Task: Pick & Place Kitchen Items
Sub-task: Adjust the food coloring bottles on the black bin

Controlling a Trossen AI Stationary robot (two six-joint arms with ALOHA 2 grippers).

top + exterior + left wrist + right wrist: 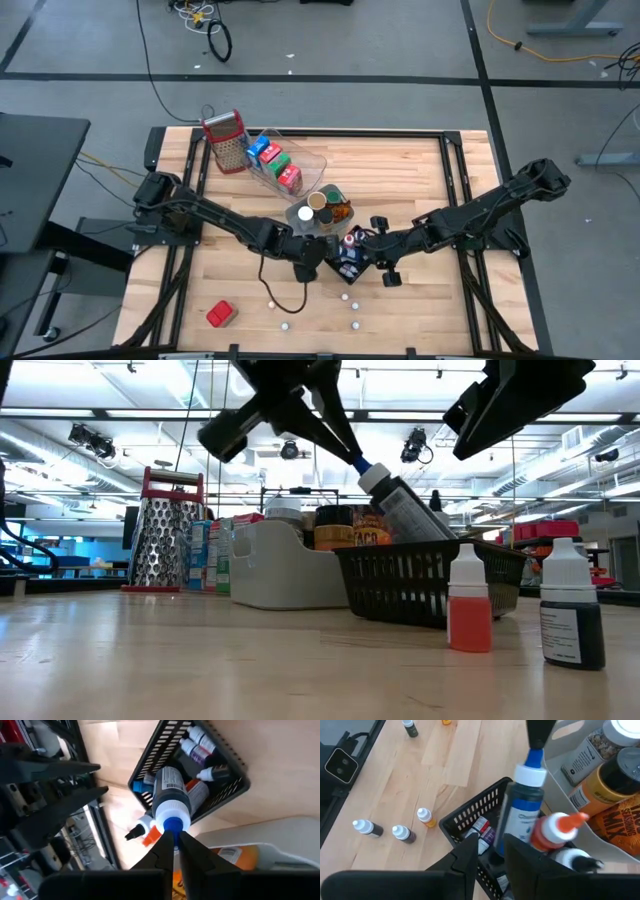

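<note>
High view is showing your left tool [312, 252] meeting the right tool [352, 250] over the black basket [235, 784] at mid-desk. Your left tool is clenching the blue tip of a dark bottle [171, 802], hanging it tilted just above the basket; you are placing it, so lowering and letting go comes next. Your right tool is part open near an orange-tipped bottle [551, 831] just beside. Basket walls, the grey tray [285, 570] and both tools are crowding you; open desk [420, 300] lies nearer you.

grey floor [350, 40] with dark seams and loose cables [215, 30] surrounds the wooden table [420, 170]. bright strip lights [150, 430] line the ceiling.
</note>
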